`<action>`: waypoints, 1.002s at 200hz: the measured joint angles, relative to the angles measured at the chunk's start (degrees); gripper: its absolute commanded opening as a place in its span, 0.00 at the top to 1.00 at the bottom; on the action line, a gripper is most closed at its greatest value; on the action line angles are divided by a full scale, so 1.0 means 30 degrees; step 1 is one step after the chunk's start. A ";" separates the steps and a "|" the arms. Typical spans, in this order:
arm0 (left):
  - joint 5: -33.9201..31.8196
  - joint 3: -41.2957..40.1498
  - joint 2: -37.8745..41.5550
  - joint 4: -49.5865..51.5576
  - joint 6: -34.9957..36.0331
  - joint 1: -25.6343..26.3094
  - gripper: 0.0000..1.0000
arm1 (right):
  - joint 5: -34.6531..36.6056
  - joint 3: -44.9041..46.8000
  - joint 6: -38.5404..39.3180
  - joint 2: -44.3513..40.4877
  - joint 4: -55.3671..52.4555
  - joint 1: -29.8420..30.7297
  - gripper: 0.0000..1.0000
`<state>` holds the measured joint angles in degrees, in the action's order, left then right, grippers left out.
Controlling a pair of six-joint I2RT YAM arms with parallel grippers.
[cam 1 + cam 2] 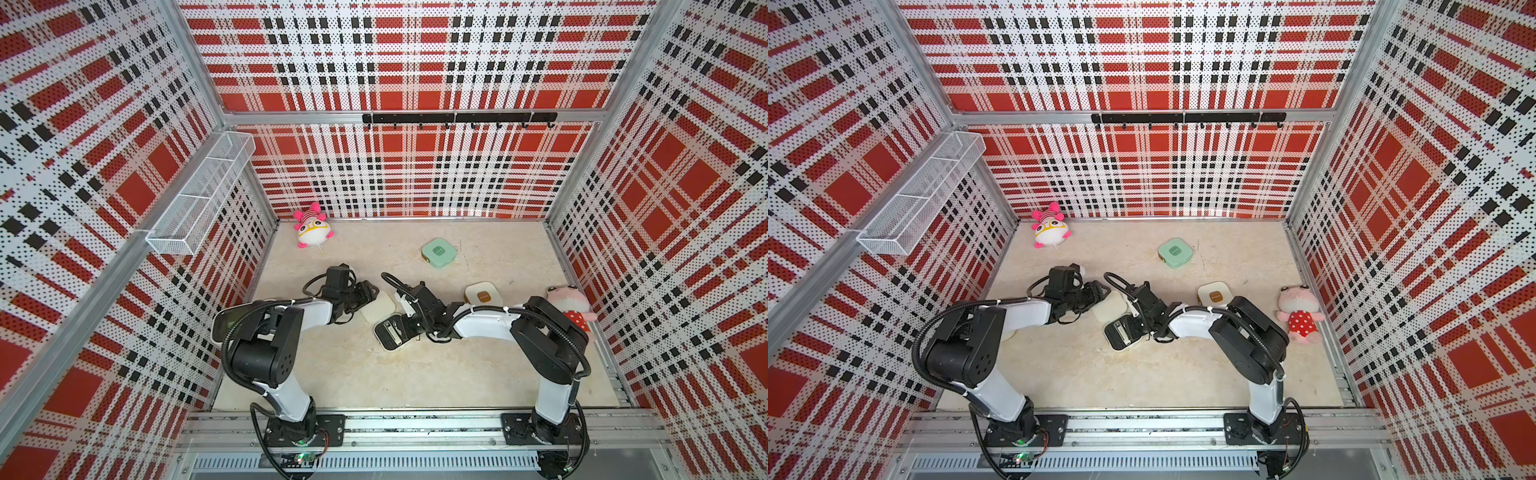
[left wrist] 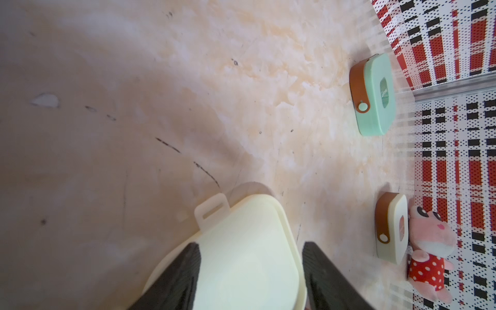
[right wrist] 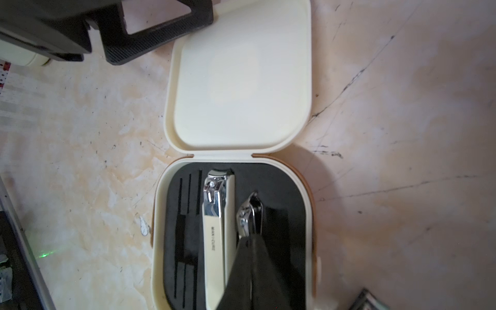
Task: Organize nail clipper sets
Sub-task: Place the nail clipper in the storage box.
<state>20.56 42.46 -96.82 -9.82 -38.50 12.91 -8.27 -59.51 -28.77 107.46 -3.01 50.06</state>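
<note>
An open cream case lies mid-table, its lid [image 1: 379, 306] [image 3: 239, 80] folded back from the black tray [image 1: 388, 334] [image 3: 279, 185]. My left gripper [image 1: 368, 294] [image 2: 249, 265] is part open at that lid [image 2: 241, 255] at one corner. My right gripper [image 1: 407, 326] [image 3: 251, 241] is shut on a small silver clipper [image 3: 248, 214], held just over the tray. A larger cream-handled clipper [image 3: 216, 222] lies in the tray. A closed mint green case [image 1: 439, 252] [image 1: 1175, 252] [image 2: 375, 94] sits farther back. A closed cream case [image 1: 483, 294] [image 1: 1214, 295] [image 2: 391, 228] sits to the right.
A pink-and-white plush toy [image 1: 311, 228] lies at the back left. A pink plush in a red dotted dress [image 1: 571, 309] [image 2: 429, 257] leans by the right wall, close to the closed cream case. A wire basket [image 1: 199, 195] hangs on the left wall.
</note>
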 measured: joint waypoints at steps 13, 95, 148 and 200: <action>0.0000 0.0000 0.0000 0.0000 0.0000 0.0000 0.35 | 0.0022 -0.0080 -0.0029 0.0000 -0.0124 0.0022 0.95; 0.0007 0.0000 0.0000 0.0000 0.0000 0.0007 0.35 | 0.0933 -0.0823 -0.0707 0.0219 -0.1275 0.0561 0.98; 0.0007 0.0000 0.0000 0.0000 0.0000 0.0015 0.35 | 0.1770 -0.1260 -0.1537 0.0379 -0.1953 0.0772 0.98; 0.0000 0.0000 0.0000 0.0007 0.0000 0.0087 0.35 | 0.2849 -0.2637 -0.1800 0.1064 -0.3359 0.1173 0.98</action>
<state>20.56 42.46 -96.82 -9.80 -38.50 13.17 0.27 -67.42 -34.17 110.65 -13.08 53.58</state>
